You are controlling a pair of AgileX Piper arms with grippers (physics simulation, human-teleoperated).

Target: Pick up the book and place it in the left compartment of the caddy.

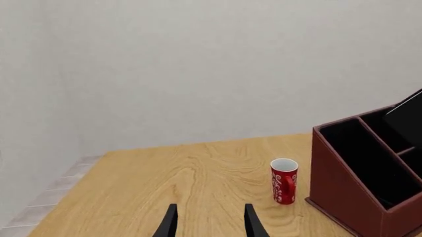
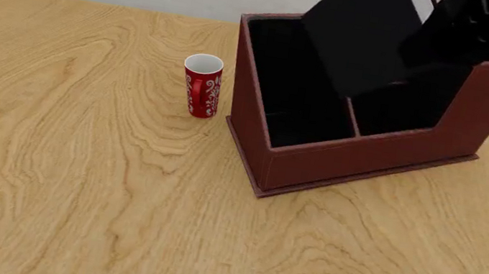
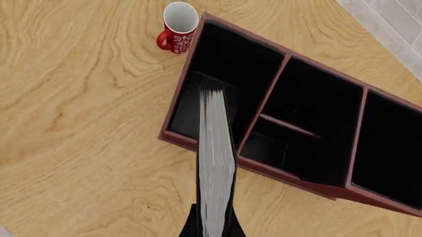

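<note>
Wooden table [image 2: 73,177], pale wall behind, dark red caddy [image 2: 357,165] beside a red cup [image 2: 200,85].

Right gripper [image 3: 212,224], mostly hidden, clamps the book [image 3: 216,173] tilted above the left compartment [image 3: 224,79]; compartments show only black lining. Left gripper [image 1: 210,222] hangs wide apart, empty.

Book [image 2: 361,34]: top cut off by frame edge. Right hand [image 3: 212,224]: fingers largely hidden behind book; grip unconfirmed.
</note>
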